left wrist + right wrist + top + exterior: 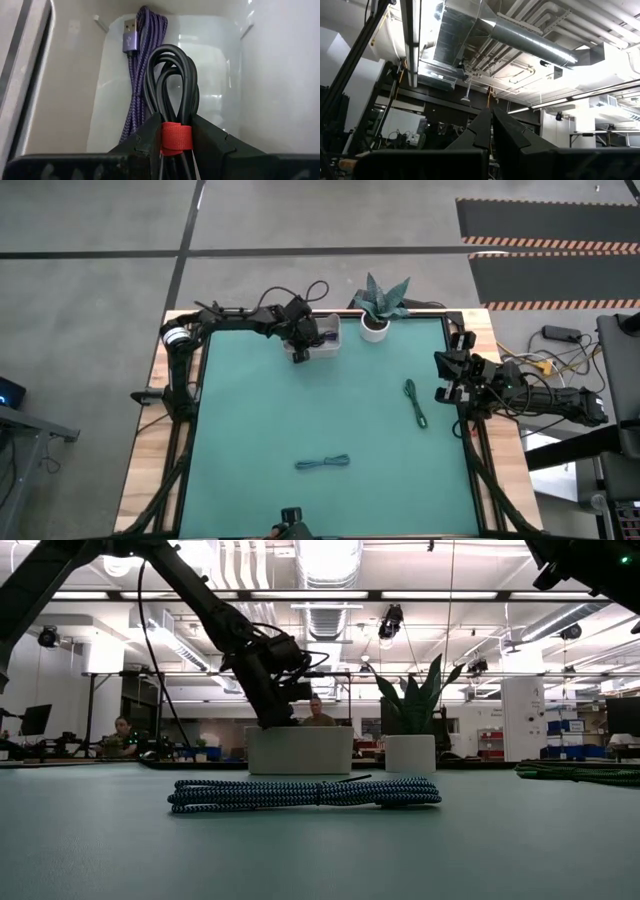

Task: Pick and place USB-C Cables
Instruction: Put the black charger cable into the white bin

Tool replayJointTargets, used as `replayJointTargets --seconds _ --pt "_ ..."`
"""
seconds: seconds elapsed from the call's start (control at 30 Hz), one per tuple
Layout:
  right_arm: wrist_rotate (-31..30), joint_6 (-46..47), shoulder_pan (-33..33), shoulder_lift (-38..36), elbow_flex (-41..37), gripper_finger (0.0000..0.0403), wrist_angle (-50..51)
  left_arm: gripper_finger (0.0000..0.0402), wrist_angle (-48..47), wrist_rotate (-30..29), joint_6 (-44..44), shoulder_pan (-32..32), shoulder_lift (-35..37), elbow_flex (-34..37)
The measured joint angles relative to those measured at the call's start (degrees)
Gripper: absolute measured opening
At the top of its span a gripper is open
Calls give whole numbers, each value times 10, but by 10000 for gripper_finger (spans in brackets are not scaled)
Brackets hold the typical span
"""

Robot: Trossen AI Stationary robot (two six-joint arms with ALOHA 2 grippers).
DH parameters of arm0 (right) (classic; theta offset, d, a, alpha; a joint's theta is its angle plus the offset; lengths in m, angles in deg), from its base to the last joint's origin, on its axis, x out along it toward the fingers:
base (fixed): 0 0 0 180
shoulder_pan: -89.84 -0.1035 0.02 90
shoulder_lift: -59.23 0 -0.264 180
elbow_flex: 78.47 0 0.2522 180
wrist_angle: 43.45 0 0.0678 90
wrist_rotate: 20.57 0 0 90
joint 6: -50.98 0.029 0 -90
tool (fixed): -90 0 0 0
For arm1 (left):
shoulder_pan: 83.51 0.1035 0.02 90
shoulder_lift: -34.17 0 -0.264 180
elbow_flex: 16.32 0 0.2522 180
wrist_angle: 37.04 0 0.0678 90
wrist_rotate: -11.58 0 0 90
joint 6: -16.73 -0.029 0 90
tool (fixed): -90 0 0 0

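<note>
Black cable bundle (172, 90) gripped in left gripper (176, 137) jaws inside white bin (70, 100), purple cable (142, 65) just beyond, walls close around, right gripper (492, 122) clenched, empty.

**Bright overhead light, soft foreground**

Ceiling strip lights (415, 40) glare white above me. My green mat (320, 410) is evenly lit, shadows faint. Inside the white bin (220, 75), glare washes the walls; my near fingers (135, 150) blur darkly.
</note>
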Motion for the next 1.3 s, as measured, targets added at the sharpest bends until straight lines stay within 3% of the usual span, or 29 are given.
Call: replayJointTargets --seconds 0.7,1.07,1.3 --pt "0 0 0 0 0 9 0 79 22 -10 0 0 1 18" --pt "0 0 0 0 0 9 0 136 27 -12 0 0 1 18" --pt "0 0 0 0 0 9 0 144 31 -12 0 0 1 17"
